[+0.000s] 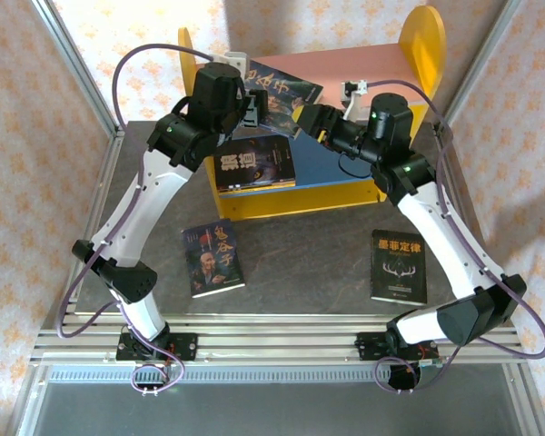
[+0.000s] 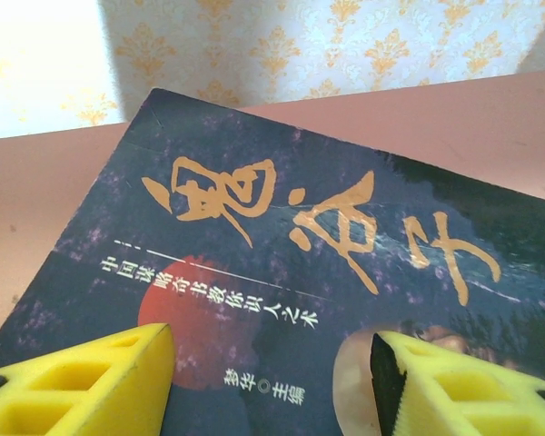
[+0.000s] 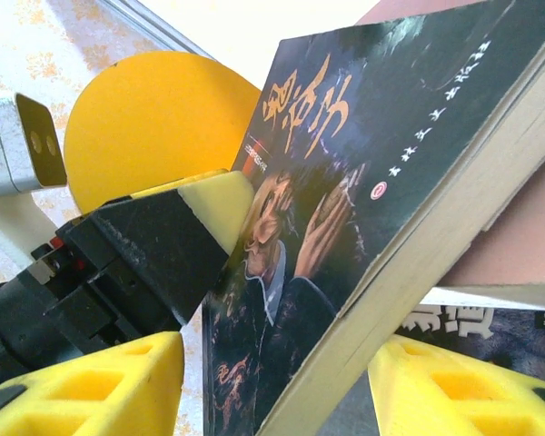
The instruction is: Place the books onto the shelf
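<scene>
The left gripper [image 2: 271, 350] is hovering w/ its yellow fingers [image 2: 82, 386] spread apart, low over the near side of a dark blue book [image 2: 282, 236]. Nothing is sitting btwn them except the cover behind. In the right wrist view one of its pads is apparently touching that cover.

The right gripper [image 3: 277, 350] is straddling the same book's other near corner, w/ the cover on one side and the page edges on the other. Can't tell whether it is pinching or just bracketing.

Between both grippers the book is running sideways, along the back wall. Its long axis is lying left-to-right, w/ the gold title along the far side, a bit skewed to the board.

The book is lying tilted on the pink upper board [image 1: 345, 64] of the shelf [image 1: 424, 41]. Its near side is sticking out past the front edge, above the blue lower board [image 1: 313, 168], where a second book [image 1: 254, 163] is already lying.

Both arms are approx equally near, the left at the near side's left end and the right at its right corner. My read: the next move is calling for a push across that long axis, away from the fingers.

A face-cover book [image 1: 213, 259] and a black antler book [image 1: 400, 265] are waiting on the table [image 1: 300, 272], well apart.
</scene>
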Motion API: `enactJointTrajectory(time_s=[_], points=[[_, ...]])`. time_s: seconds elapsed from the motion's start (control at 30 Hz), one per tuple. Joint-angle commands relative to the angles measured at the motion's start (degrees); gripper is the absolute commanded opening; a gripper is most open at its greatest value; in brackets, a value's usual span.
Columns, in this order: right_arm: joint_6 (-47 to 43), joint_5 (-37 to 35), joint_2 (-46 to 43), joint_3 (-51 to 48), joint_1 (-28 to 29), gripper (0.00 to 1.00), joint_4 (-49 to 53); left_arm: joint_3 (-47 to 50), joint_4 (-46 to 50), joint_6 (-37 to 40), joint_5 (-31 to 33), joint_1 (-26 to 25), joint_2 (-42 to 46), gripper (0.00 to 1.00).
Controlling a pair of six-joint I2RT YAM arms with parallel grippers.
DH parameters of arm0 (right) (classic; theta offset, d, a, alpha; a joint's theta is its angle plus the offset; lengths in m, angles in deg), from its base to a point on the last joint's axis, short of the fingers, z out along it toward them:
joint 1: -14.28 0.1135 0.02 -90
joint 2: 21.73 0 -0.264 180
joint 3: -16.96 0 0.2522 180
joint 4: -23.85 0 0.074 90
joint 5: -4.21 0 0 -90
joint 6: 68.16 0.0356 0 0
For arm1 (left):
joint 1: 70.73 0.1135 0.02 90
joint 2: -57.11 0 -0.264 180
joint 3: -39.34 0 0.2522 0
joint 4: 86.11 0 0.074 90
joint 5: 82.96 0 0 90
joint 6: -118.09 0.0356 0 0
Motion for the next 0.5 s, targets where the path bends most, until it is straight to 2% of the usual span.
enactJointTrajectory(time_s=[0.0,0.47], points=[[-0.17,-1.74,0.40,3.47,-0.85,0.55,-3.57,2.45,3.99,-2.26,-3.53,0.18,1.74,0.59],[0.15,-2.29,4.40,7.21,-2.11,0.47,-3.15,7.60,1.08,-4.31,-9.06,-0.47,6.48,0.59]])
